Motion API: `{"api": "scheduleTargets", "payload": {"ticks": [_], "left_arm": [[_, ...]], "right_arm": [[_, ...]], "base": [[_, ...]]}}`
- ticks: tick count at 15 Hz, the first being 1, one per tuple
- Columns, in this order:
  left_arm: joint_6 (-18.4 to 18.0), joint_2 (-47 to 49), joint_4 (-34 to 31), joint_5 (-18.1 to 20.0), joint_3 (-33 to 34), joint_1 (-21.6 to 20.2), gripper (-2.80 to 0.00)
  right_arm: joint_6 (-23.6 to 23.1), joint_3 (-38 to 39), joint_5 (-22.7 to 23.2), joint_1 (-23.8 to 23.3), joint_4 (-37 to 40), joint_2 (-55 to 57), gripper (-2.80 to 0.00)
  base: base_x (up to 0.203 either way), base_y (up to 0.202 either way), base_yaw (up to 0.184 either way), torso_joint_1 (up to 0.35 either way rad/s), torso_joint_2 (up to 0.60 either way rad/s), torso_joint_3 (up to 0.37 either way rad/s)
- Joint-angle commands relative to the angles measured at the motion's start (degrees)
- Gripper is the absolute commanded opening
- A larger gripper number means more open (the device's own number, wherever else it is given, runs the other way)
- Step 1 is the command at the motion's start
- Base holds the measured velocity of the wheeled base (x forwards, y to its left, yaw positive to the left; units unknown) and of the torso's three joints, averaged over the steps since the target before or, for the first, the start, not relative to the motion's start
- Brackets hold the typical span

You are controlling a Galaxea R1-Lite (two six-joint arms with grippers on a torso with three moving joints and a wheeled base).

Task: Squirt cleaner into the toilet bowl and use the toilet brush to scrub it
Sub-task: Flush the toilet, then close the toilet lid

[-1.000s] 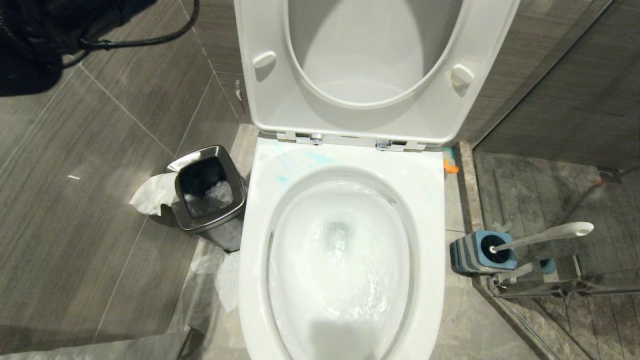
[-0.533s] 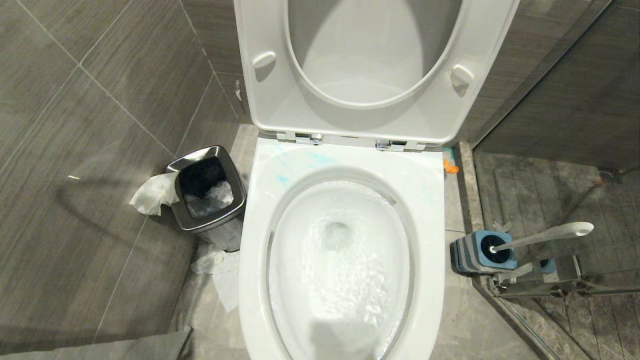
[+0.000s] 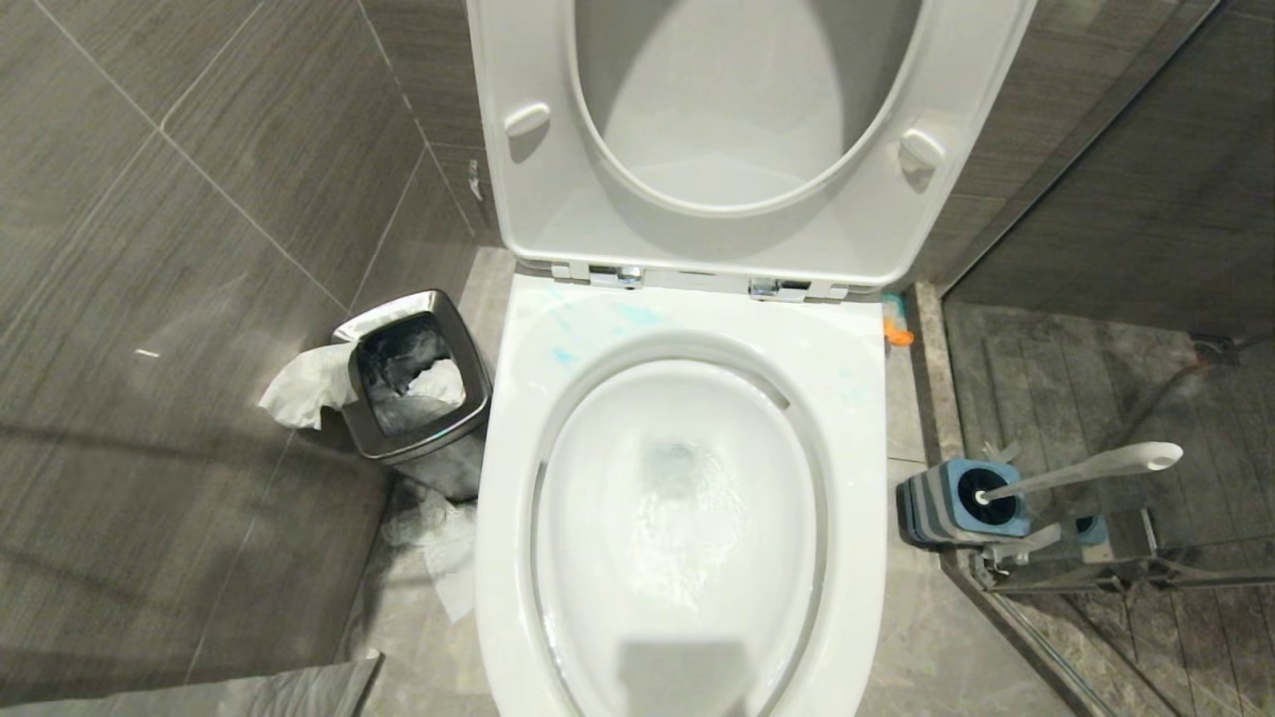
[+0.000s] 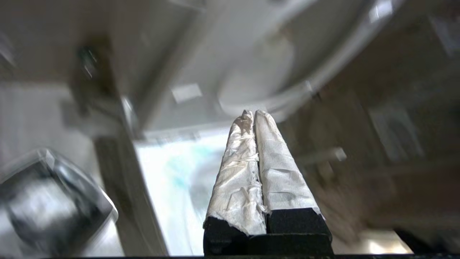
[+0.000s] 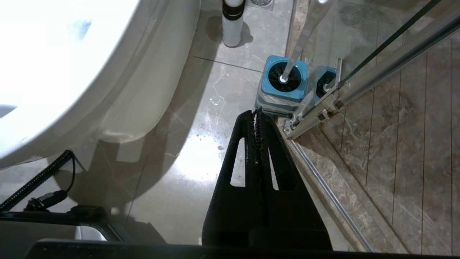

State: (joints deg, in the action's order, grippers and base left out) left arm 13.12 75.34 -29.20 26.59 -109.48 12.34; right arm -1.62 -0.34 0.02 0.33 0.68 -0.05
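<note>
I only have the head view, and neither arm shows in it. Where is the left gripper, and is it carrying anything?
Observer: The left gripper is shut and empty, its fingers wrapped in a white covering. It points toward the toilet bowl, near the steel bin.
Operator: And the right one?
Observer: The right gripper is shut and empty, hanging over the floor just short of the brush holder.
Operator: I barely see the cleaner. Is it upright?
Observer: Yes, it stands upright on the floor beside the bowl's base, beyond the holder.

Toilet bowl (image 3: 518, 418) open (brush (image 3: 1086, 468) holstered).
</note>
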Motion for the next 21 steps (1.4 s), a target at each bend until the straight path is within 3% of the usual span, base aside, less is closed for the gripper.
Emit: {"api": "scheduleTargets", "payload": {"ticks": [1,5,9,14,16,17,20,21], "left_arm": [[0.3,-4.2,-5.7,2.1,5.1,0.4,-2.80],[0.7,-7.4,-3.9,4.8,16.8,0.1,-2.80],[0.3,-10.7,8.2,4.9,28.2,-1.4,-2.80],[0.7,-9.6,10.7,5.1,28.8,-1.8,-2.80],[0.7,-6.9,15.4,5.4,28.7,-2.3,-2.80],[0.8,-5.1,18.4,6.3,28.7,-3.2,-2.80],[0.9,-0.5,22.0,18.0,26.7,-9.7,-2.80],[1.0,1.0,22.1,20.3,25.1,-11.0,-2.80]], "right_arm": [[0.0,0.0,0.0,0.0,0.0,0.0,-2.80],[0.0,0.0,0.0,0.0,0.0,0.0,-2.80],[0.0,0.0,0.1,0.0,0.0,0.0,-2.80],[0.0,0.0,0.0,0.0,0.0,0.0,-2.80],[0.0,0.0,0.0,0.0,0.0,0.0,-2.80],[0.0,0.0,0.0,0.0,0.0,0.0,-2.80],[0.0,0.0,0.0,0.0,0.0,0.0,-2.80],[0.0,0.0,0.1,0.0,0.0,0.0,-2.80]], "base": [[0.000,0.000,0.000,0.000,0.00,0.000],[0.000,0.000,0.000,0.000,0.00,0.000],[0.000,0.000,0.000,0.000,0.00,0.000],[0.000,0.000,0.000,0.000,0.00,0.000],[0.000,0.000,0.000,0.000,0.00,0.000],[0.000,0.000,0.000,0.000,0.00,0.000],[0.000,0.000,0.000,0.000,0.00,0.000],[0.000,0.000,0.000,0.000,0.00,0.000]]}}
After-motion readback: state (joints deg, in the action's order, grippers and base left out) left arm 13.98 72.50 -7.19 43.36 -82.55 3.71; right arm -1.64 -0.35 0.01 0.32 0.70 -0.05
